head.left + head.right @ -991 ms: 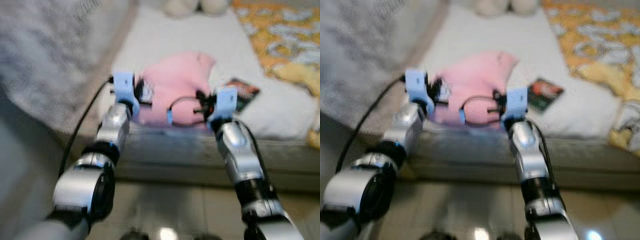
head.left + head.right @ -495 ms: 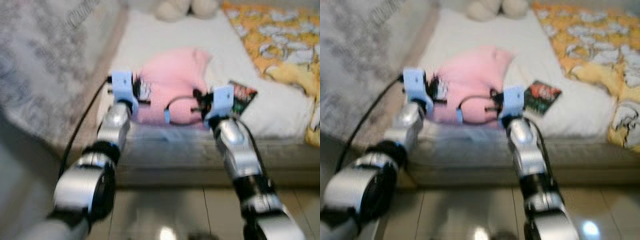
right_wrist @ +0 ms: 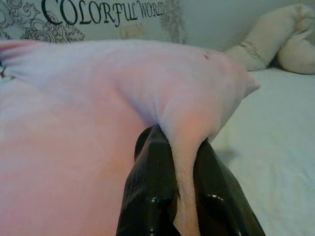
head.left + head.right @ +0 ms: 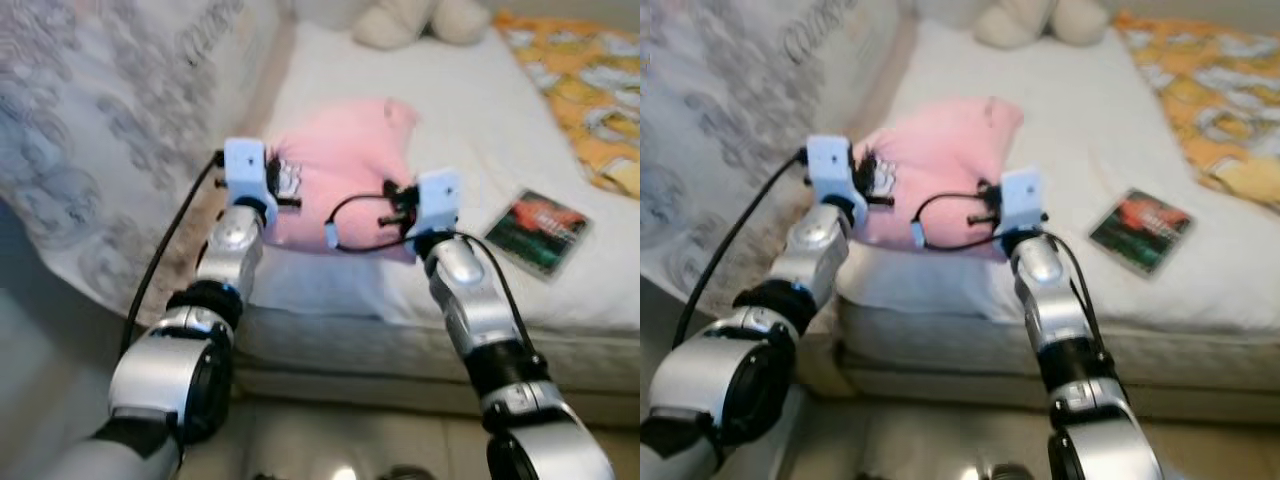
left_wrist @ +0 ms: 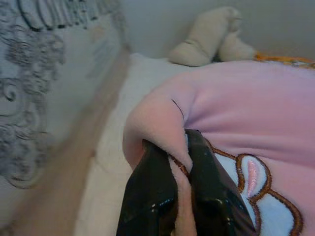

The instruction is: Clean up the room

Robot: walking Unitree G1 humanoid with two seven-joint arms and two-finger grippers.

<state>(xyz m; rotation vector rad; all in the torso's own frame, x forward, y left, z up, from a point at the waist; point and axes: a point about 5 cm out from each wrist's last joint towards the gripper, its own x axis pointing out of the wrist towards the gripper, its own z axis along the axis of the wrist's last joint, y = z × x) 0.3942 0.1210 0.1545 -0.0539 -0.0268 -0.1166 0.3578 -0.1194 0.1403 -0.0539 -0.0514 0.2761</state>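
Pink plush cushion [image 4: 345, 165] is held up over the near part of the bed [image 4: 480, 120], and you have it pinched from both ends. Left end effector [image 5: 177, 191]: fingers clamped narrow on a fold of pink fabric at the cushion's 9 o'clock corner, beside the embroidered patch. Right end effector [image 3: 179, 194]: likewise closed tight on a ridge of the plush at the 3 o'clock side.

Step in hand, as I judge it: a two-handed carry of the cushion, already picked up, with its underside apparently just above the sheet. Your next move calls for both arms to travel on together; if they drift apart the thin folds may slip out of the fingers. Where it should go cannot be told from here, though the head of the bed is a fair guess.

Surroundings, left to right:
- Grey-patterned drape [image 4: 90, 130] with printed lettering at 9 to 10 o'clock, hanging close by the bed's side.
- White sheet over the mattress.
- Cream soft toy [image 4: 420, 18] at 12 o'clock, well apart from the cushion.
- Dark booklet [image 4: 535, 230] lying flat at 3 o'clock, near your right arm.
- Orange patterned blanket [image 4: 585, 85] at 2 o'clock.
- Pale tiled floor [image 4: 340, 445] at 6 o'clock.
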